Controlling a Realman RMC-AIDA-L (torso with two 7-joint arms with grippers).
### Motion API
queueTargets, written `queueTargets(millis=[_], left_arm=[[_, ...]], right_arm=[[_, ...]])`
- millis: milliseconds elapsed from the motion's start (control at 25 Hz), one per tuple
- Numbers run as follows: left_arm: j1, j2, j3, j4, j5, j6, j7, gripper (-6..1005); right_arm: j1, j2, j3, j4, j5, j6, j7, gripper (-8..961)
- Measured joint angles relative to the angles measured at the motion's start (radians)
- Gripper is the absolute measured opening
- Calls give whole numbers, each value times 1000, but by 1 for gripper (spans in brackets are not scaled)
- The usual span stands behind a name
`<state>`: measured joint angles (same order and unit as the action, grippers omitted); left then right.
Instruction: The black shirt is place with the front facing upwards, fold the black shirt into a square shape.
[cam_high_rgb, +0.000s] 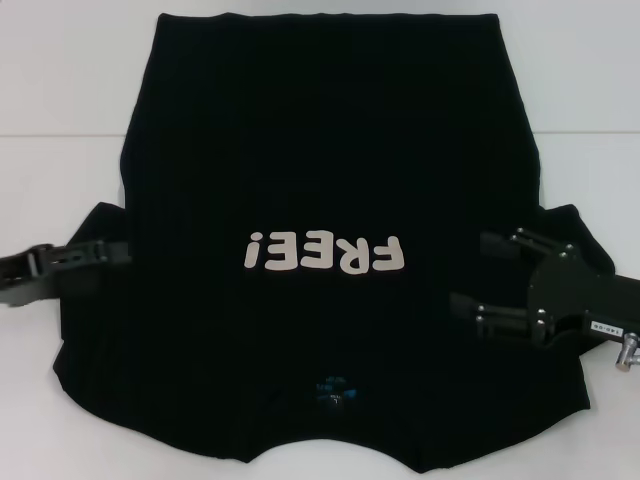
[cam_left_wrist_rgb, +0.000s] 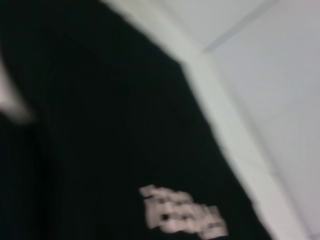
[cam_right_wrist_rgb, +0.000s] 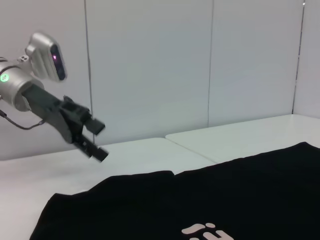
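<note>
The black shirt lies spread flat on the white table, front up. Its cream "FREE!" lettering reads upside down from the head view, and the blue neck mark is near me. My left gripper is at the shirt's left sleeve. In the right wrist view it hovers above that sleeve with its fingers apart and empty. My right gripper is open and empty over the shirt's right sleeve area. The left wrist view shows the shirt and its lettering, blurred.
The white table extends beyond the shirt on both sides and at the far end. A pale panelled wall stands behind the table. A seam runs between two table sections.
</note>
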<state>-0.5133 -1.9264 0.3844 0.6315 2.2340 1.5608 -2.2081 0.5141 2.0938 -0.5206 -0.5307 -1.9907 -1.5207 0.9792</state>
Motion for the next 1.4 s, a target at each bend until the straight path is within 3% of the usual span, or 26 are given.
queueTargets(millis=[160, 400, 880, 1400], left_arm=[[-22, 30, -1, 18, 118, -51, -172, 948], [-41, 36, -1, 32, 207, -147, -274, 947], [-66, 30, 10, -54, 217, -305, -276, 947], [-70, 23, 11, -91, 225, -331, -266, 948]], right_arm=[[2, 1, 0, 0, 1, 3, 4, 941], [13, 2, 1, 15, 1, -1, 4, 941], [16, 1, -1, 15, 1, -1, 4, 942], [14, 1, -7, 17, 1, -6, 4, 942]])
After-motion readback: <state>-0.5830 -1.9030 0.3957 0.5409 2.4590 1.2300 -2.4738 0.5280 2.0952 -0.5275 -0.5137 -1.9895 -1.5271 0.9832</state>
